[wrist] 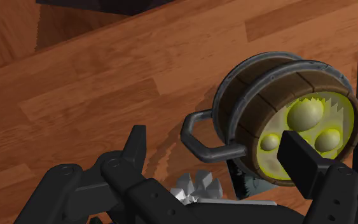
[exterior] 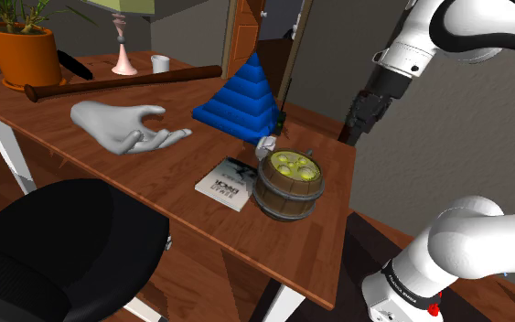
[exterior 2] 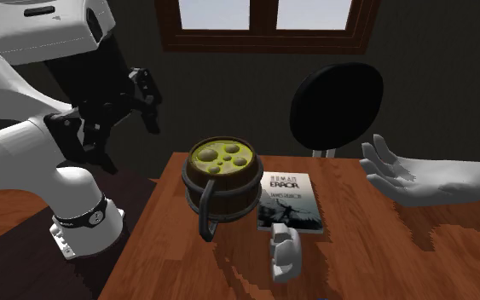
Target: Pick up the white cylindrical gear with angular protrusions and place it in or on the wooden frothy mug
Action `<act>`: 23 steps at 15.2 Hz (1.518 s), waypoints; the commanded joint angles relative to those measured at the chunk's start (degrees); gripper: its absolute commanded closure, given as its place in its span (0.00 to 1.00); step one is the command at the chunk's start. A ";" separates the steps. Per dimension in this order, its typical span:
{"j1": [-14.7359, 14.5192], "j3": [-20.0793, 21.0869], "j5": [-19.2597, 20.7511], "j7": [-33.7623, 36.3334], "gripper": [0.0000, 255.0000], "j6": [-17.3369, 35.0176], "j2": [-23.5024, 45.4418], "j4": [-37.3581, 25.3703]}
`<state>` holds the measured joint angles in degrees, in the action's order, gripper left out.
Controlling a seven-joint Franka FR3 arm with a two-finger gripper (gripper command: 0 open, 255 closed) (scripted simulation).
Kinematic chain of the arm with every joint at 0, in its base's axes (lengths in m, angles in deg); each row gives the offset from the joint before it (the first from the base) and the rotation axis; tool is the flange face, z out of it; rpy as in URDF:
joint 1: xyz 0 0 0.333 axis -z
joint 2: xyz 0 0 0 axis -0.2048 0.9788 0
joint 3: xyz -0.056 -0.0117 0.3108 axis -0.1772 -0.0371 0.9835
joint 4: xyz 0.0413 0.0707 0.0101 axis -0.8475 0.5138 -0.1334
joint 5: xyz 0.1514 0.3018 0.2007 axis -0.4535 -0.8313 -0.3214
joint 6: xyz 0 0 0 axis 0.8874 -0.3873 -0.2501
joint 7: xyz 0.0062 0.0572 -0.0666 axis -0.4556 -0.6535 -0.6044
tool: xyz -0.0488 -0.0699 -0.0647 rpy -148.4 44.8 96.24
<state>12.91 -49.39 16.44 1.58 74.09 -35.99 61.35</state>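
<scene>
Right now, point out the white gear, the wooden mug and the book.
white gear (exterior 2: 286,252): second exterior view, on its side.
wooden mug (exterior 2: 229,194): second exterior view, on its plank wall.
book (exterior 2: 291,203): second exterior view, middle of its cover.

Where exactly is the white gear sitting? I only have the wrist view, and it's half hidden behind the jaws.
Observer: In the shoulder view the gear lies on the table, between a blue stepped pyramid and the mug.
Operator: Anything else close to the mug?
Observer: A book lies flat beside it, on the shoulder view's left.
Operator: Are the jaws over the table?
Observer: Seemingly not. In the second exterior view they hang to that view's left of the mug, past the table's edge.
</scene>
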 commanded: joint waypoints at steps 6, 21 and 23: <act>1.07 6.58 -2.86 10.86 0.00 10.49 5.91 1.55; 8.94 23.21 5.15 47.70 0.00 35.42 36.17 -9.86; 9.56 24.02 7.69 51.84 0.00 36.61 39.48 -11.99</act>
<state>22.19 -25.91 22.87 51.01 109.97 1.92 50.30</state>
